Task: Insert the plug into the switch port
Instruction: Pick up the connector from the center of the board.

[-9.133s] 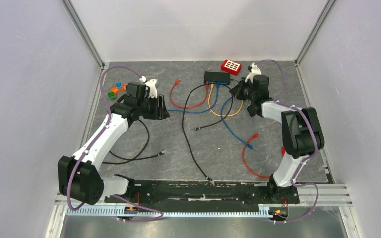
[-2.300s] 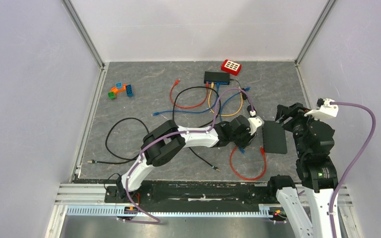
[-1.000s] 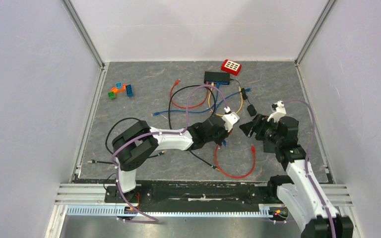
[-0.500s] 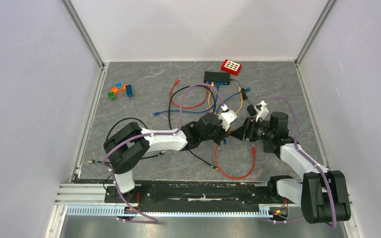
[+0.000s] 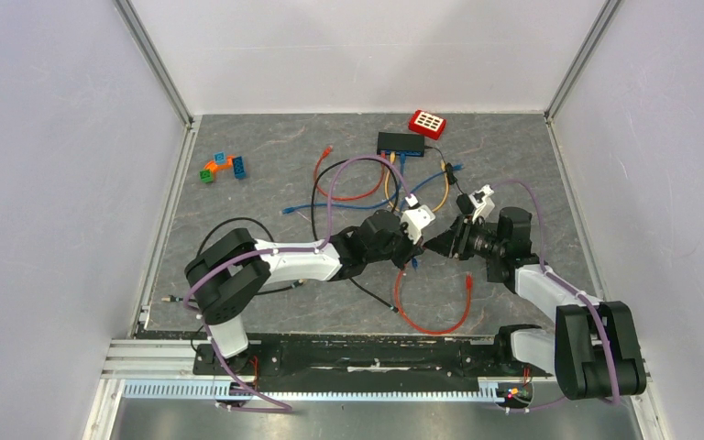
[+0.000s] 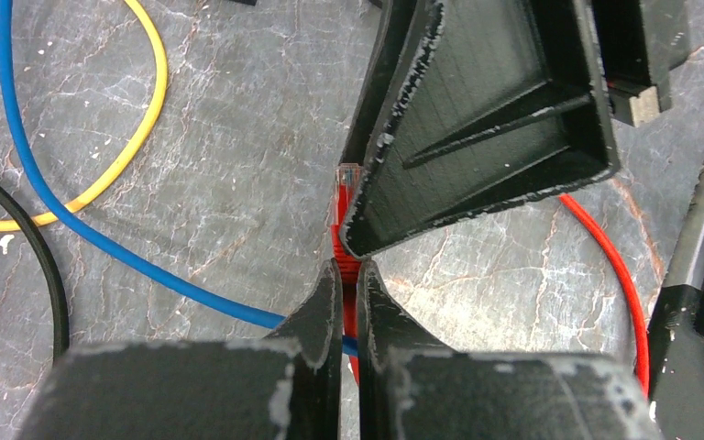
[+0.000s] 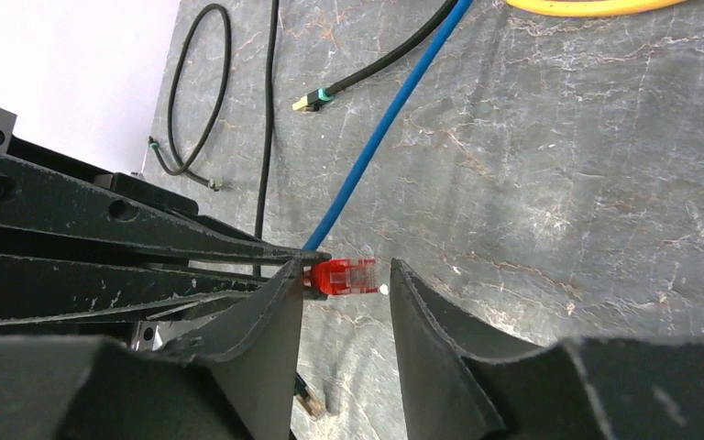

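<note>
Plug (image 7: 342, 277) is where both my arms meet: it is red with a clear tip, held above the counter (image 5: 266, 137) a little right of the middle and well apart from the switch (image 5: 400, 143), which lies at the far edge. My left end effector (image 6: 349, 266) is clenched on the rear of the plug, where the red cable (image 5: 431, 321) leaves it. Its two fingers are pressed together, and the clear tip pokes out past them. My right end effector (image 7: 346, 270) comes in from the right and straddles the same plug with its jaws apart. A clear gap shows between the tip and one finger. The other finger sits right against the red body, though I cannot tell whether it truly touches. From the plug the red cable drops and loops over the near part of the counter. A blue cable (image 7: 394, 128) runs across the stone beneath the plug, a yellow cable (image 6: 137, 137) curves further off, and a black cable (image 7: 202, 92) coils to the left. A red box (image 5: 428, 122) with white keys sits just right of the switch, and some toy blocks (image 5: 220, 168) lie at the far left.
</note>
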